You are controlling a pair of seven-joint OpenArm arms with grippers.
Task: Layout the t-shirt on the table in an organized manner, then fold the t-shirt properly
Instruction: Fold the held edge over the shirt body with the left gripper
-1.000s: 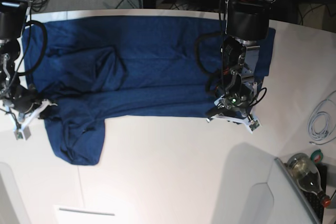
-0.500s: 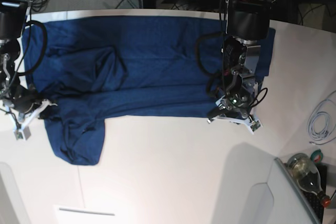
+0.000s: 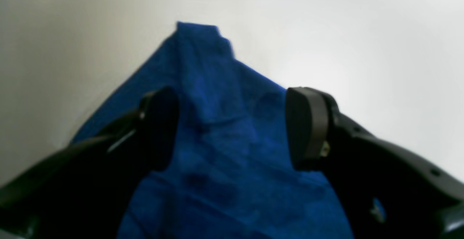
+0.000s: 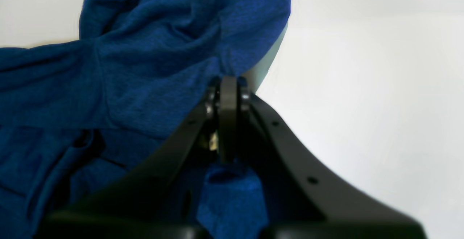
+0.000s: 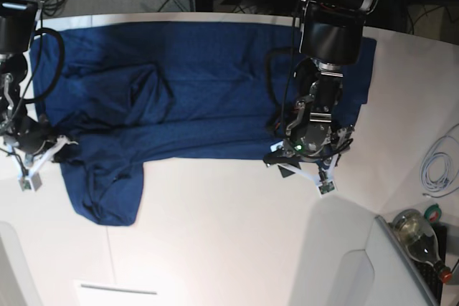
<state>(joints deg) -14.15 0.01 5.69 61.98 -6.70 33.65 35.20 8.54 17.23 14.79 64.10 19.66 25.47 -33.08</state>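
The navy t-shirt (image 5: 201, 84) lies spread across the far half of the white table (image 5: 229, 227), with one sleeve (image 5: 107, 195) reaching toward the near left. My left gripper (image 5: 305, 166) hovers at the shirt's near hem on the right. In the left wrist view the left gripper (image 3: 232, 128) is open, its pads (image 3: 306, 128) wide apart over a pointed shirt corner (image 3: 197, 36) that neither pad touches. My right gripper (image 5: 50, 150) is at the shirt's left edge. In the right wrist view the right gripper (image 4: 228, 86) is shut on a bunched fold of the t-shirt (image 4: 163, 61).
A white cable (image 5: 437, 166) lies on the table at the right edge. A glass bottle (image 5: 419, 238) sits at the near right corner beside a grey panel (image 5: 344, 263). Cables and dark equipment stand beyond the far edge. A thin seam line (image 5: 107, 249) crosses the tabletop.
My left gripper has opened and let go of the shirt's hem, and its wrist has swung slightly left. The right gripper and the shirt have stayed put.
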